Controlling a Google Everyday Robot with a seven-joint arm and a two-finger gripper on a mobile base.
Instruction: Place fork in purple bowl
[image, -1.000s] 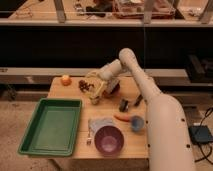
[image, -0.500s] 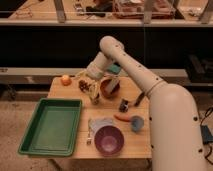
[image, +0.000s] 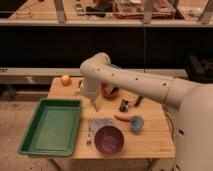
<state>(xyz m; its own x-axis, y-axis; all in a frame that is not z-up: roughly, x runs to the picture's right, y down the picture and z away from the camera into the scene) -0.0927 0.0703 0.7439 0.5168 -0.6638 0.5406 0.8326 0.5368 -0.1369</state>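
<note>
We're looking at a wooden table (image: 155, 136). The white arm (image: 135, 82) sweeps in from the right, bends at its elbow, and drops toward the boards. The gripper (image: 95, 104) hangs well above the table, near the middle of it, beside the upper right corner of the green tray (image: 50, 125). We make its fingers out as spread wide, and it has hold of nothing.

The fork (image: 90, 134) lies flat on the table in front of the gripper, towards the front edge. It runs along the left side of a pale cloth (image: 102, 123), between the tray and the purple bowl (image: 109, 140). It sits just beside the bowl's left rim, and we can't tell whether the two touch. The bowl stands upright at the front of the table with nothing in it that we can see.

To the right we spot a small light-blue cup (image: 136, 122), with an orange carrot-like piece (image: 122, 117) touching or just beside it. Farther back there's a dark object (image: 123, 105), and a reddish-brown bowl (image: 111, 92) half hidden behind the arm. An orange fruit (image: 66, 80) sits at the far left corner.
</note>
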